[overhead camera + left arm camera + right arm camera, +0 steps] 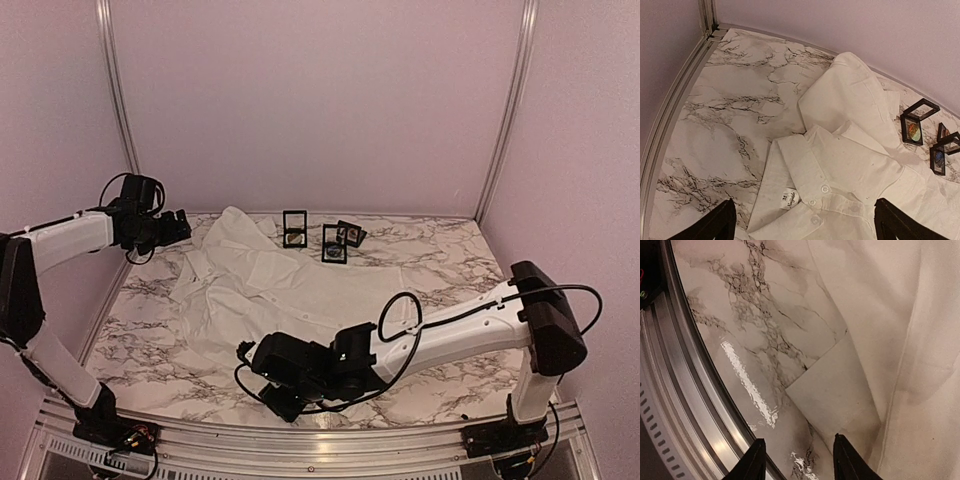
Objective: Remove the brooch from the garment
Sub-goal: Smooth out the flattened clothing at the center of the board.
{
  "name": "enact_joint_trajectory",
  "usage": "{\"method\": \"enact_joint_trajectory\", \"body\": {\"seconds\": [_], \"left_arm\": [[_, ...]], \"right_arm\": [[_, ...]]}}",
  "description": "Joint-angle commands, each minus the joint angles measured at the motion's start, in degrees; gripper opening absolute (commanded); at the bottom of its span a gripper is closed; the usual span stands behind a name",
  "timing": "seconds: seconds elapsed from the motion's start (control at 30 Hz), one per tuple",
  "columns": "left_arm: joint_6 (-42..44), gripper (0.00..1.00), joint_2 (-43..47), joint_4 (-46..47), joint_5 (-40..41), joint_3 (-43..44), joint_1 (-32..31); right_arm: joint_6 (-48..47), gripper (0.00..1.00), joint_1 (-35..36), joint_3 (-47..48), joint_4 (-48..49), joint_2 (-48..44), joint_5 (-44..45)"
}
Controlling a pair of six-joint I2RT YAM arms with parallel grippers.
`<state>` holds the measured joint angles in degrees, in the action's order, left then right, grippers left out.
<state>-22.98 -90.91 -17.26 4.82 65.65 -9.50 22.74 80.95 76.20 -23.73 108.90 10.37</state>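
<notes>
Garment, a white collared shirt, lies crumpled on the marble table, spreading from the centre toward 10 o'clock. The left wrist view shows its collar, label and small buttons. The left gripper hovers at 9 o'clock above the shirt's collar end, fingers set wide apart and holding nothing. The right gripper sits low at 6 o'clock, by the shirt's near hem, fingers parted by a narrower gap, also holding nothing. Small black frames stand at 12 o'clock.
</notes>
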Motion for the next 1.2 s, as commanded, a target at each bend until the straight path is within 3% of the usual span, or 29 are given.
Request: {"method": "enact_joint_trajectory", "body": {"seconds": [0.0, 0.2, 0.43, 0.5, 0.67, 0.8, 1.17], "left_arm": [[-1.7, 0.99, 12.5, -4.1, -2.4, -6.5, -1.1], [-3.0, 0.99, 22.0, -6.6, -3.5, -11.5, -2.3], [-3.5, 0.99, 25.1, -6.7, -4.6, -14.9, -2.7], [-3.5, 0.99, 25.4, -6.5, -4.6, -15.3, -2.7], [-3.4, 0.99, 25.7, -6.0, -6.4, -16.0, -2.9], [-3.4, 0.99, 26.4, -6.0, -6.6, -16.4, -3.0], [-3.5, 0.99, 29.8, -6.7, -6.9, -18.6, -3.2]], "right_arm": [[3.8, 0.47, 1.7, 5.4, -4.2, 7.2, 0.3], [6.5, 0.6, 1.7, 6.2, -3.2, 9.6, 1.2], [7.5, 0.62, 1.8, 7.2, -3.2, 13.3, 3.7], [8.0, 0.57, 1.7, 6.3, -2.0, 13.4, 4.3], [9.2, 0.21, 1.4, 6.7, -3.1, 14.8, 7.7], [9.1, 0.0, 1.4, 9.0, -5.2, 14.3, 9.6], [7.6, 0.0, 1.8, 16.0, -10.0, 9.0, 8.1]]}}
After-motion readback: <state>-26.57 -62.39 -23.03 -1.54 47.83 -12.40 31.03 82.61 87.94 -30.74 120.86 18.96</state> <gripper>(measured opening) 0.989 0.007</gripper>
